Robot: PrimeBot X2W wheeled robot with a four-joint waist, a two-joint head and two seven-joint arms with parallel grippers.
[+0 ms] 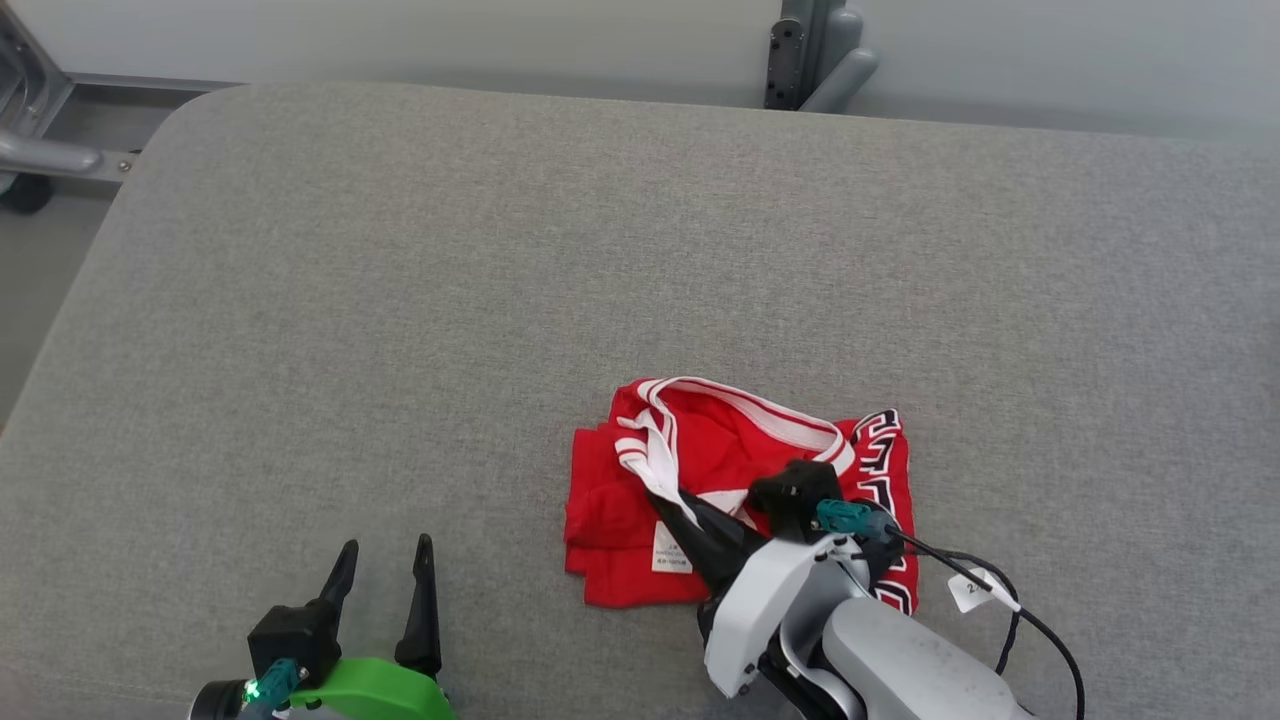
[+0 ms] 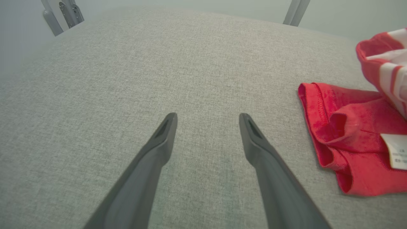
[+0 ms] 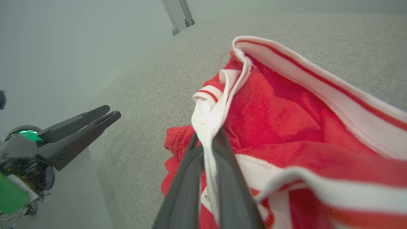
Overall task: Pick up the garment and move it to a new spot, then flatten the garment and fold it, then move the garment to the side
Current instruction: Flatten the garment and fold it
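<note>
Perhaps a 2 on the white cable tag [image 1: 972,590]; lettering on the garment [image 1: 620,490] and care label [image 1: 670,549] print illegible.

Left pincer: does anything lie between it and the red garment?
Nothing visible. Only bare grey surface lies between the open left pincer and the garment's near edge. The right pincer is shut on its white trim.

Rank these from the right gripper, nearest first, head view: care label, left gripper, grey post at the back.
From the right gripper:
1. care label: right below the fingertips, on the red garment.
2. left gripper: off to the left, lower left of the view.
3. grey post: top of the view, farthest back.
</note>
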